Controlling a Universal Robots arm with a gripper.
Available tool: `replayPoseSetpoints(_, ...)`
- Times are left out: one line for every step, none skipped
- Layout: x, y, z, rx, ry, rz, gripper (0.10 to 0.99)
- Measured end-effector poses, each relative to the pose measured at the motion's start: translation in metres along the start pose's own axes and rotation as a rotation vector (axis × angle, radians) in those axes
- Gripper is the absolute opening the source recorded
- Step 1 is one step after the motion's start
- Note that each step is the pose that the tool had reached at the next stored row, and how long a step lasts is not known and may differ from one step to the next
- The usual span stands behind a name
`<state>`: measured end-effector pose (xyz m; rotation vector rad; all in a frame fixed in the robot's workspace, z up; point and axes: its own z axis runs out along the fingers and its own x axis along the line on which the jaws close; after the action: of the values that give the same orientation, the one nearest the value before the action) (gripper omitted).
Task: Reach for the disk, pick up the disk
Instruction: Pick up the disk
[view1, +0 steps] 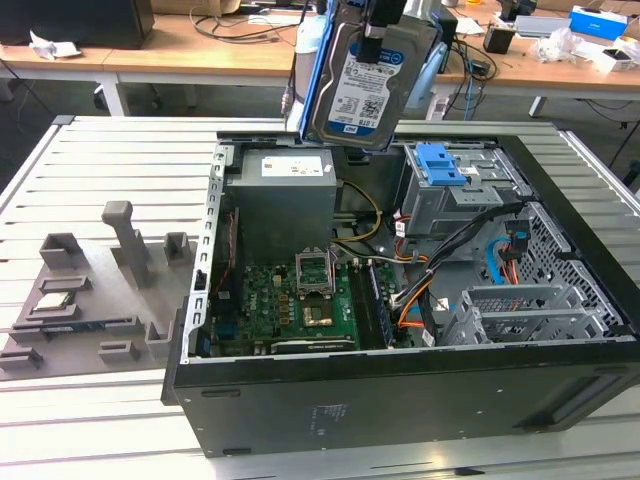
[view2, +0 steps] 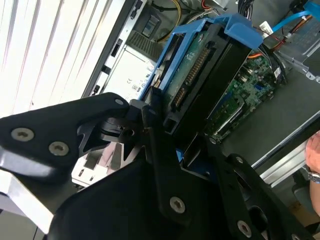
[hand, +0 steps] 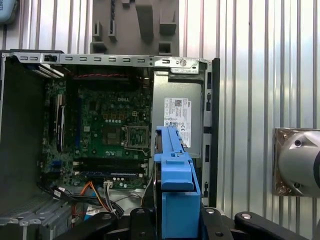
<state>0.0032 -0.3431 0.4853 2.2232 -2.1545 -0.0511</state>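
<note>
The disk (view1: 365, 80), silver with a white-and-blue label and blue side rails, hangs tilted in the air above the open computer case (view1: 400, 400). My gripper (view1: 378, 22) is shut on its upper end. In the second wrist view the black fingers (view2: 150, 135) clamp the disk (view2: 200, 75) edge-on, with its green circuit board and connector showing. The first wrist view shows the disk's blue rail (hand: 175, 180) between the fingers, high over the case's inside.
Inside the case are a grey power supply (view1: 280, 195), a green motherboard (view1: 300, 300), a blue latch on a grey cage (view1: 440, 165) and loose cables. A grey fixture block (view1: 110, 270) lies on the slatted table at the exterior view's left. A person's hand (view2: 315, 150) is nearby.
</note>
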Motion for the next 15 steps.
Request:
replayPoseSetpoints(0.0000,0.0000,0.0000,0.000,-0.0001,0.000,0.365)
replayPoseSetpoints(0.0000,-0.0001,0.0000,0.000,-0.0001,0.000,0.365)
replayPoseSetpoints(0.0000,-0.0001,0.0000,0.000,-0.0001,0.000,0.365)
replayPoseSetpoints(0.0013,-0.0002,0.0000,0.000,-0.0001,0.000,0.365)
replayPoseSetpoints(0.0030,-0.0001,0.0000,0.000,-0.0001,0.000,0.365)
replayPoseSetpoints(0.0051,0.0000,0.0001,0.000,-0.0002,0.000,0.365)
replayPoseSetpoints(0.0066,0.0000,0.0001,0.000,-0.0002,0.000,0.365)
replayPoseSetpoints(0.0079,0.0001,0.0001,0.000,-0.0001,0.000,0.365)
replayPoseSetpoints(0.0102,0.0001,0.0002,0.000,-0.0001,0.000,0.365)
replayPoseSetpoints(0.0122,0.0002,0.0003,0.000,-0.0002,0.000,0.365)
replayPoseSetpoints(0.0141,0.0003,0.0002,0.000,-0.0001,0.000,0.365)
replayPoseSetpoints(0.0151,0.0003,0.0003,0.000,-0.0001,0.000,0.365)
replayPoseSetpoints(0.0162,0.0004,0.0003,0.000,-0.0001,0.000,0.365)
replayPoseSetpoints(0.0175,0.0004,0.0003,0.000,-0.0001,0.000,0.365)
replayPoseSetpoints(0.0184,0.0004,0.0003,0.000,-0.0002,0.000,0.365)
